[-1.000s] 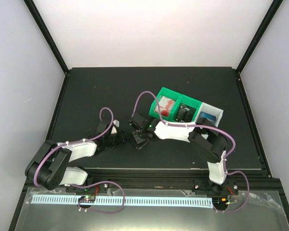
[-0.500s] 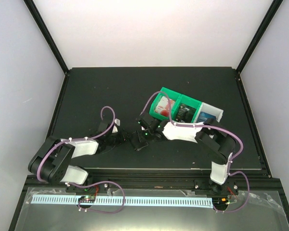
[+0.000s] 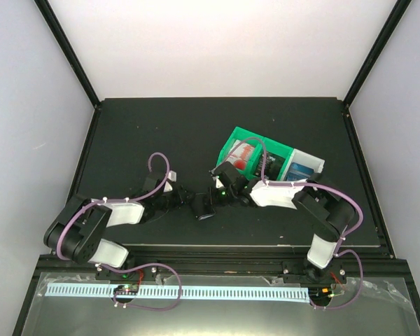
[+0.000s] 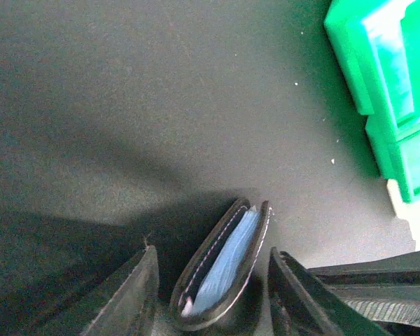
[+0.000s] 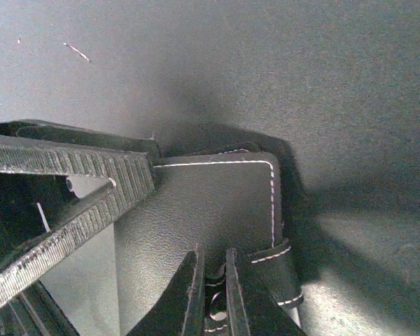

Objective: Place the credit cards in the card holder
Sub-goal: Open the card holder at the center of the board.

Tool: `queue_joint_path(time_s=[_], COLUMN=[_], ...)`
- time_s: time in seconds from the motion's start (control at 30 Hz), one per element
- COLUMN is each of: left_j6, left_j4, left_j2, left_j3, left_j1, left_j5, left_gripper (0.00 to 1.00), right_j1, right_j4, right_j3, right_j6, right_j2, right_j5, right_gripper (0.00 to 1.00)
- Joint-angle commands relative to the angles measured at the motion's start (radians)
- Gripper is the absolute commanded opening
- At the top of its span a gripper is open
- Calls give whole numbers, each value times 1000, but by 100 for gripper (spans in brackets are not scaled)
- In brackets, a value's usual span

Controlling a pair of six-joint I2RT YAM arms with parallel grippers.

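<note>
Card holder (image 5: 210,210) stands on edge by the near edge of the table (image 3: 140,133), a bit left of its middle, caught between both arms. 1 pale blue card (image 4: 227,269) already in the slot.

Left gripper (image 4: 211,250): jaws half spread, 1 either side of the holder, gap showing on 1 side. Can't tell if actually clamping or just bracketing.

Right gripper (image 5: 212,252): pinched nearly closed on the holder's top edge at the snap tab (image 5: 280,273).

Key geometry: slot mouth faces toward the left wrist, long axis roughly toward the far-right corner. Green bin (image 3: 255,150) and white bin (image 3: 315,164) with remaining cards lie right of and beyond the holder. Right arm nearer to them, so probably right fetches, left steadies.
</note>
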Motion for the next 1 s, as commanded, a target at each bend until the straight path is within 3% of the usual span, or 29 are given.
queue_joint_path(time_s=[0.0, 0.13, 0.3, 0.6, 0.77, 0.97], left_j6=[10, -25, -53, -58, -42, -10], left_j4=[-175, -187, -150, -74, -92, -153], left_j2=[-7, -96, -139, -117, -117, -117], left_j3=[-73, -79, -99, -101, -87, -68], left_j1=[-6, -6, -5, -5, -5, -6], left_j5=[31, 86, 144, 212, 180, 136], left_gripper=[53, 62, 59, 36, 5, 2], right_j1=[0, 0, 0, 2, 2, 1], right_j4=[100, 121, 159, 168, 138, 16], right_j3=[-12, -18, -20, -14, -22, -23], right_j6=[43, 35, 63, 70, 50, -24], right_j2=[-24, 4, 20, 45, 33, -19], right_j5=[3, 1, -19, -21, 26, 182], right_gripper=[4, 4, 4, 3, 1, 1])
